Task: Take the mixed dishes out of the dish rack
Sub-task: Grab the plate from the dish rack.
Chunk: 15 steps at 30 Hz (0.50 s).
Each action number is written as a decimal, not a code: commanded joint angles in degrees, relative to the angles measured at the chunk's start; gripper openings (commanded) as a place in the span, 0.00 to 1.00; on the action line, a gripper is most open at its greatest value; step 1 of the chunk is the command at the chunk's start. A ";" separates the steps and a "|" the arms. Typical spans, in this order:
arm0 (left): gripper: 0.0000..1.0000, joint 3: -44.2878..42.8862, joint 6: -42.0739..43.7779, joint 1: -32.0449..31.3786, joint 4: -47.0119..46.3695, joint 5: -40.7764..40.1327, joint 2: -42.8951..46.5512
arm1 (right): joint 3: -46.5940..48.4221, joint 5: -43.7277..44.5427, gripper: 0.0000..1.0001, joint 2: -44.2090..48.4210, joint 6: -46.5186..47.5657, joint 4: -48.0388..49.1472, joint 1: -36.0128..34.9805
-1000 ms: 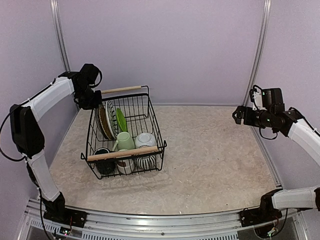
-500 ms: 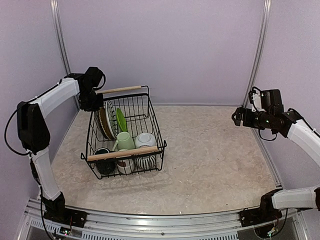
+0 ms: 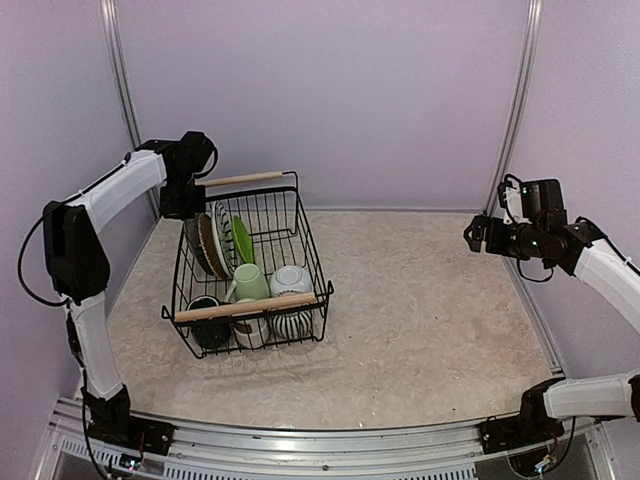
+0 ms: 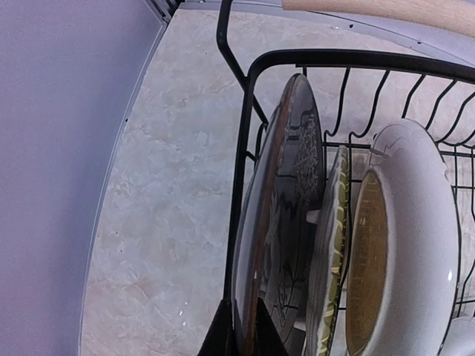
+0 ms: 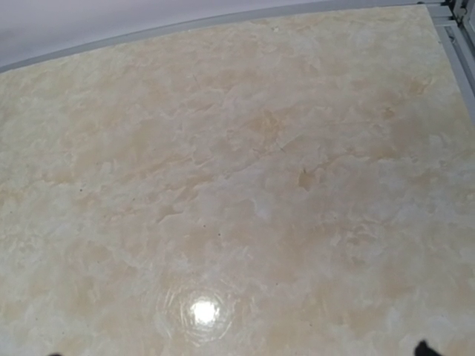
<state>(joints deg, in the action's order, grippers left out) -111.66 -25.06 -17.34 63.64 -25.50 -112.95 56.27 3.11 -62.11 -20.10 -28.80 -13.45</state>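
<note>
As nothing is yet unloaded from the black wire dish rack (image 3: pixel 250 306) | dark patterned round plate (image 4: pixel 286 200), rack's 10 o'clock, pinched narrowly by left gripper (image 4: pixel 239 337) | right gripper (image 3: pixel 472 233) spread wide.

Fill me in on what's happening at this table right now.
The left gripper is at the far left corner of the dish rack, its fingertips straddling the rim of the outermost dark plate, which stands on edge. It is already clamped. The pale green mug and the other dishes sit in the rack. The right gripper hovers open above the table, holding nothing. No dish lies on the table.
</note>
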 commanded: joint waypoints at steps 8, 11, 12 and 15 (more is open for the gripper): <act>0.00 -7.61 1.19 -3.84 7.04 -6.71 1.52 | -1.04 1.13 1.00 -0.01 0.00 0.66 -0.74; 0.00 -7.85 1.19 -4.06 7.80 -8.04 2.47 | -0.84 1.01 1.00 -0.20 0.06 0.71 -0.80; 0.00 -7.86 1.16 -4.04 8.12 -8.27 2.91 | -0.77 0.98 1.00 -0.34 0.10 0.83 -0.81; 0.00 -7.83 1.15 -4.31 8.47 -8.98 3.84 | -0.66 0.79 1.00 -0.55 -0.01 1.07 -0.85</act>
<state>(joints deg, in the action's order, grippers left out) -116.75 -23.94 -21.12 72.31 -30.39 -113.25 55.94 3.68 -62.13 -20.08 -28.75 -13.47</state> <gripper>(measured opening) 0.044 0.998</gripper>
